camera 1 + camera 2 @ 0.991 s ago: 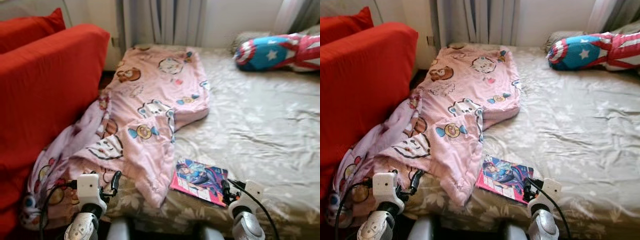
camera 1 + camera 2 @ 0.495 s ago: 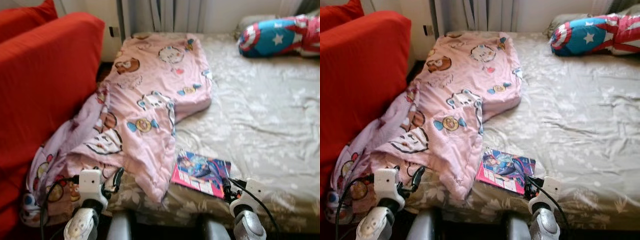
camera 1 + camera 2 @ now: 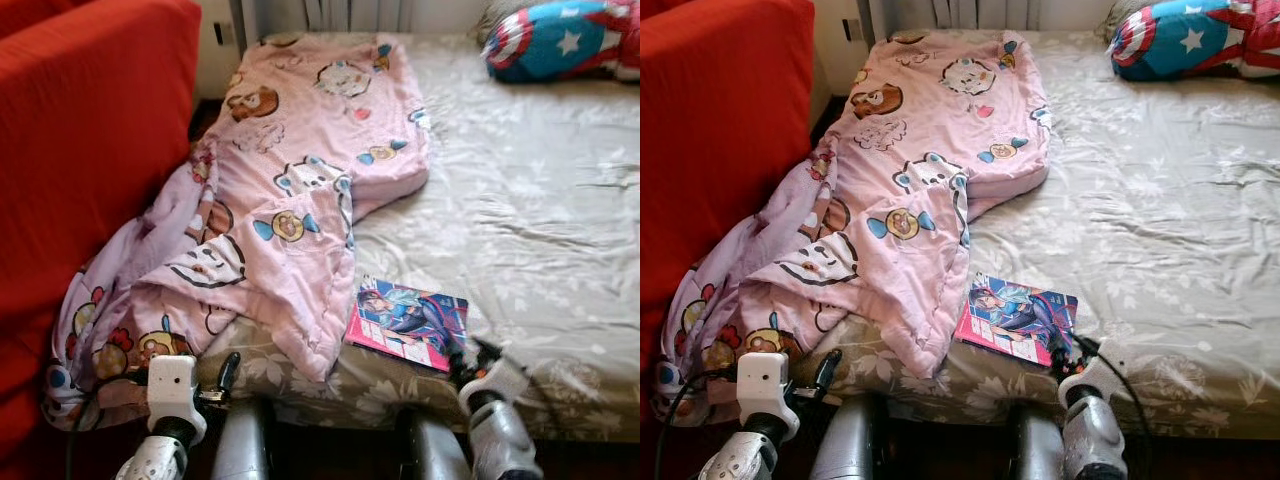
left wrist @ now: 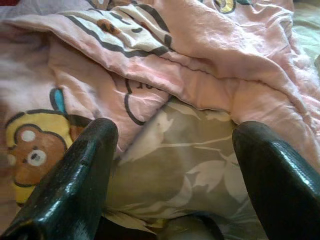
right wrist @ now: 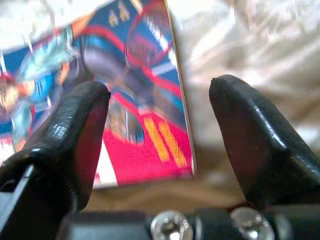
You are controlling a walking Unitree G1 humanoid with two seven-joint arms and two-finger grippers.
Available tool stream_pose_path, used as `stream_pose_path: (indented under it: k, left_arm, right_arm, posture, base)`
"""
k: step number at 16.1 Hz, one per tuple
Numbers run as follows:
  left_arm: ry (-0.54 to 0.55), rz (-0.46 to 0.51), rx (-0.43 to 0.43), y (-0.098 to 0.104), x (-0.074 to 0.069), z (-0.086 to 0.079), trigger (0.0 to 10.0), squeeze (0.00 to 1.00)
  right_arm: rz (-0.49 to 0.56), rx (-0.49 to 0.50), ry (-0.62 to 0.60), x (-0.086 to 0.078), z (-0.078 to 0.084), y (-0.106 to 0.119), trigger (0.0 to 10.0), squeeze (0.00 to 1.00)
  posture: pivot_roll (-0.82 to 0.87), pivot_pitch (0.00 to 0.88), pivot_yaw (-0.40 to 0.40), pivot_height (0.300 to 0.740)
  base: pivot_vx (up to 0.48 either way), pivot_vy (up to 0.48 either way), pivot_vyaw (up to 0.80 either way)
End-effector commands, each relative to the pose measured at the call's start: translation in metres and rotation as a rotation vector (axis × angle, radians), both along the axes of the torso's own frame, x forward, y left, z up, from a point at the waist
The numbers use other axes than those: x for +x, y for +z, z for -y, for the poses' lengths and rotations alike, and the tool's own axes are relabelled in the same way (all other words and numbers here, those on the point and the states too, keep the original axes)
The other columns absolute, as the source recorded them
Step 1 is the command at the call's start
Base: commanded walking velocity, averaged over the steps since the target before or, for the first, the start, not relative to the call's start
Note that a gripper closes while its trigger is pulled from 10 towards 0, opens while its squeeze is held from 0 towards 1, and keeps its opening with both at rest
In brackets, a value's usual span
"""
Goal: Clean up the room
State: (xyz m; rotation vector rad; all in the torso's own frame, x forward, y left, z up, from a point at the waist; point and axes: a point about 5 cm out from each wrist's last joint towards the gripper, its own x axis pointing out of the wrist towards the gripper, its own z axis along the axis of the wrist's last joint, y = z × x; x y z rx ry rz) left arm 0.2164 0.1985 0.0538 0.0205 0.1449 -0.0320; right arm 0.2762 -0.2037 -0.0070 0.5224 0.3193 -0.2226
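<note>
So the right gripper [image 3: 1077, 362] is low at the near edge of the bed [image 3: 1180, 220], fingers spread wide with nothing between them, pointing at the near corner of the comic book [image 3: 1017, 318]. In its wrist view the book's cover and right-hand edge sit in the gap between the two black fingers [image 5: 252, 135], not touching either one. The book lies flat just in from the bed's near edge, and the sheet beyond it toward the far side is open, just wrinkled.

The left gripper [image 3: 225, 372] is down at the bed's near left corner, fingers also wide apart and holding nothing, aimed at the sheet where the pink blanket [image 3: 300, 200] spills over the edge. That blanket runs along the bed's left side, from the far end and off the near corner, right against the red sofa [image 3: 80, 150], so it's tight there. A star-print pillow [image 3: 1185, 38] sits at the far right corner.
</note>
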Motion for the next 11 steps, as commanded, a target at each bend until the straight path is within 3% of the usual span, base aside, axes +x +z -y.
stream_pose_path:
  k: [1,2,3,6,11]
  left_arm:
    - [-0.005,-0.024,0.018,-0.002,-0.004,-0.002,10.0,0.00]
    - [-0.005,-0.027,0.021,-0.001,-0.006,-0.003,10.0,0.00]
    - [-0.004,-0.032,0.025,-0.001,-0.008,-0.005,10.0,0.00]
    - [-0.010,-0.051,0.054,0.000,-0.012,-0.006,10.0,0.00]
    - [-0.016,-0.055,0.061,0.004,-0.019,-0.010,10.0,0.00]
  right_arm:
    - [-0.028,0.032,-0.014,-0.006,0.001,-0.006,10.0,1.00]
    - [-0.020,0.036,-0.005,-0.004,0.003,-0.005,10.0,1.00]
    - [-0.014,0.053,0.007,-0.003,0.005,-0.004,10.0,0.00]
    - [-0.012,0.170,0.031,-0.008,0.002,-0.010,10.0,0.00]
    - [0.006,0.282,0.068,-0.013,-0.001,-0.014,10.0,0.00]
  posture:
    - [0.18,0.188,0.010,0.575]
    - [0.18,0.192,0.015,0.575]
    - [0.18,0.195,0.019,0.575]
    - [0.20,0.210,0.032,0.575]
    - [0.22,0.226,0.042,0.575]
  base:
    - [0.000,0.000,0.00]
    - [0.000,0.000,0.00]
    - [0.000,0.000,0.00]
    - [0.000,0.000,0.00]
    - [0.000,0.000,0.00]
